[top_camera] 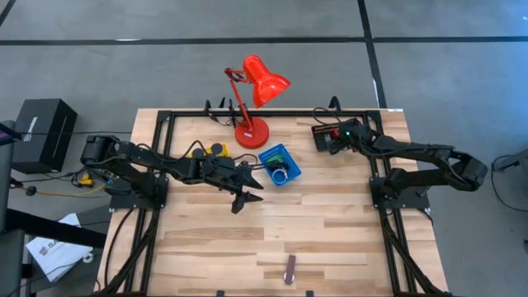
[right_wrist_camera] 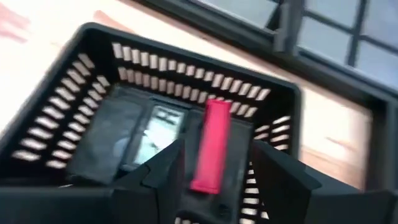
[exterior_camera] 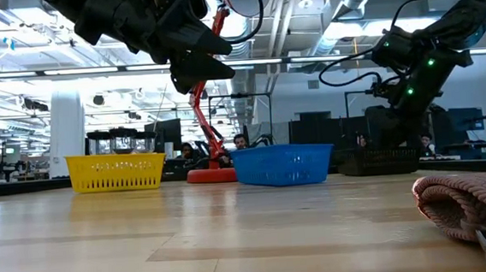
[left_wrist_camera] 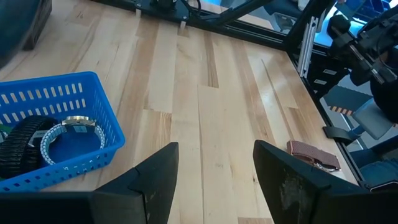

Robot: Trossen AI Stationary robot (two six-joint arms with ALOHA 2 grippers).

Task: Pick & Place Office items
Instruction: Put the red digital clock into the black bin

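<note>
— Where do the trays sit? 
— Along the table's (top_camera: 330, 239) far side: one tray (top_camera: 208, 151) at the left, the lamp (top_camera: 252, 132) just right of it, the middle tray (top_camera: 280, 164) in front of the lamp's base, the third tray (top_camera: 328, 136) at the far right.
— Anything inside them? 
— A ring (left_wrist_camera: 69, 134) and a disc (left_wrist_camera: 22, 140) lie side by side in the middle tray; a block (right_wrist_camera: 210, 144) lies in the right one, under the right gripper (right_wrist_camera: 214, 171).
— And up front? 
— One bar (top_camera: 289, 270) alone at the near edge (well apart from the rest). The left gripper (top_camera: 245, 199) hangs just left of the middle tray.

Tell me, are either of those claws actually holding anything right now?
No. The left gripper hangs open over bare table; the right gripper is open above the black tray.
</note>
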